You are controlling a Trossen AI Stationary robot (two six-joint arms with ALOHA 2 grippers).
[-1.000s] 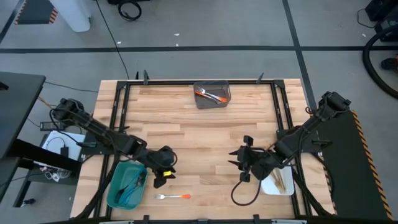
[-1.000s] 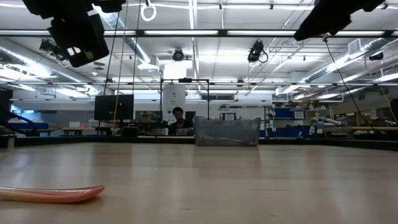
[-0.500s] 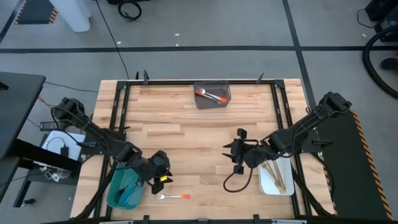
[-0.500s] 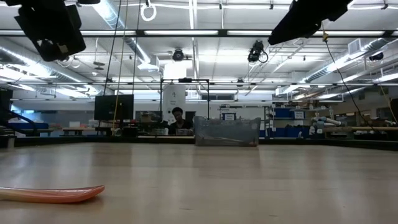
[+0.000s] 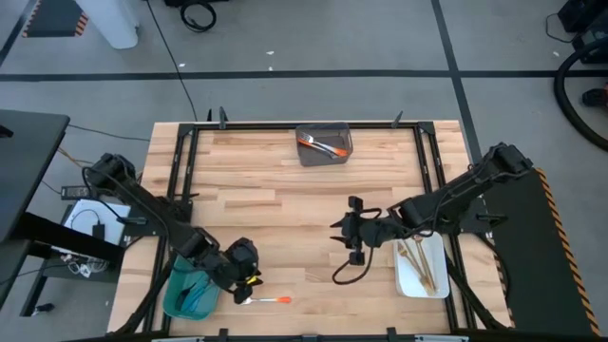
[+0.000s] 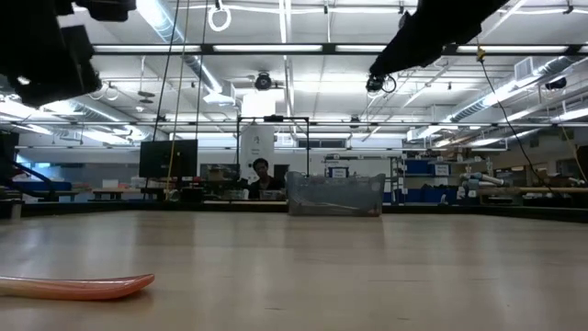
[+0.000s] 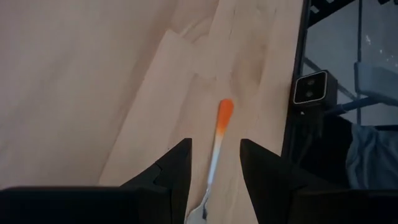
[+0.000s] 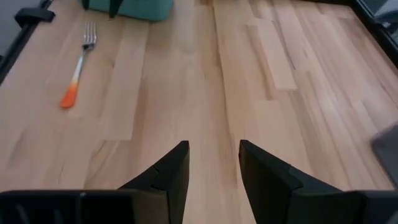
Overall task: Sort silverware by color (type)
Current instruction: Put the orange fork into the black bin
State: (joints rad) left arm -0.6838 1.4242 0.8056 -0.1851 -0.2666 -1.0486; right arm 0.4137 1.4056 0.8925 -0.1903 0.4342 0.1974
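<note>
Overhead, I see one orange-handled fork (image 5: 264,300) lying flat on the wooden table (image 5: 285,209) near its 6 o'clock edge, silver head toward 9 o'clock. My left gripper (image 5: 245,282) hangs just at the fork's head end, beside the teal bin (image 5: 185,296) at 7 o'clock; in its wrist view the fork (image 7: 214,155) lies between the two parted fingers (image 7: 177,171), which grasp nothing. My right gripper (image 5: 344,236) sits right of centre, pointing toward 9 o'clock, fingers apart and empty, over bare wood; its wrist view shows the fork (image 8: 78,65) well ahead. Gold silverware (image 5: 418,261) lies in the white bin (image 5: 407,283) at 4 o'clock. Orange-handled pieces (image 5: 321,145) lie in the grey bin (image 5: 324,159) at 12 o'clock.
</note>
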